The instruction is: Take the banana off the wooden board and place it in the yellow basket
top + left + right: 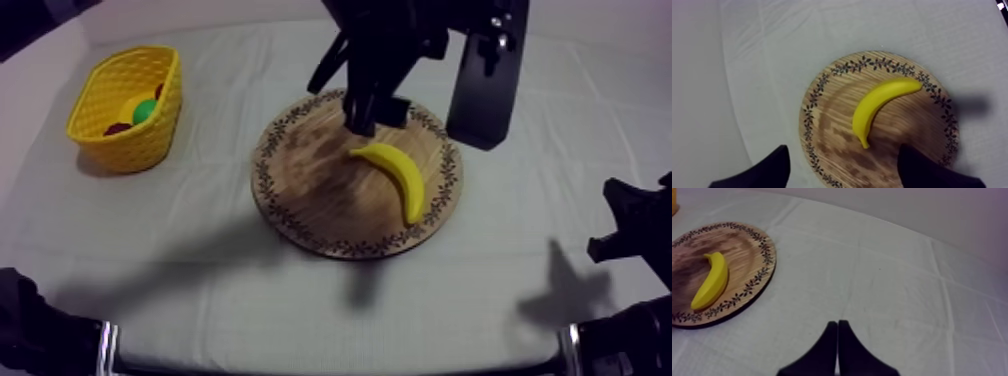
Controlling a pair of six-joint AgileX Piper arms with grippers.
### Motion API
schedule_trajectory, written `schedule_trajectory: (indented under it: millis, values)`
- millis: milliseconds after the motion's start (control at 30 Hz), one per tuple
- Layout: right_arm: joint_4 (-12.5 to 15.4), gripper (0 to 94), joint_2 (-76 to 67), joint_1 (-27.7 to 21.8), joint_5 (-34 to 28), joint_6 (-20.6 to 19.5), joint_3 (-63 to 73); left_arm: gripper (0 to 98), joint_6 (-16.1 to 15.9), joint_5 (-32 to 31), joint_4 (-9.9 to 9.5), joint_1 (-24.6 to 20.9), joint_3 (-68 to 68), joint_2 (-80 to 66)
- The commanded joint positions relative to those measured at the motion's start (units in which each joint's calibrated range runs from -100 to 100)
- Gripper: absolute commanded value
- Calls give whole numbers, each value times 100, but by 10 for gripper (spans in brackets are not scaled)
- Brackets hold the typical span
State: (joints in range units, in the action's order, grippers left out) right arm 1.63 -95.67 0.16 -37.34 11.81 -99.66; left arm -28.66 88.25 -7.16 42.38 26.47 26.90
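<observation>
Logging a banana [397, 173] lying flat on the right half of a round wooden board [305, 185], inside the patterned rim, untouched. Showing the left gripper [843, 148] hanging over the board's far edge, near the banana's far end, fingers spread wide with nothing between them. Noting the right gripper [837, 323] well above bare cloth [200, 270] to the right of the board, well apart from it, fingers pressed together into a narrow wedge. Listing a yellow basket [135, 148] at the far left, well apart from the board, holding toy fruit, one piece green and one dark red.
</observation>
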Motion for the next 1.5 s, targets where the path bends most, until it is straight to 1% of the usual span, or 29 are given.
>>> schedule_trajectory:
  millis: [0, 400, 800, 1300, 1467]
  values:
    - [0, 3, 0, 0, 0, -1, -1, 808, -10, -11, -13, -2, -1, 91]
    - [0, 3, 0, 0, 0, -6, -1, 803, -50, -132, -13, -35, 19, 1123]
    - [0, 3, 0, 0, 0, -6, -1, 788, -140, -208, -33, -96, 641, 2192]
    - [0, 3, 0, 0, 0, -6, -1, 776, -208, -209, -201, -137, 1390, 3122]
    - [0, 3, 0, 0, 0, -6, -1, 744, -163, -209, -249, -150, 1568, 3338]
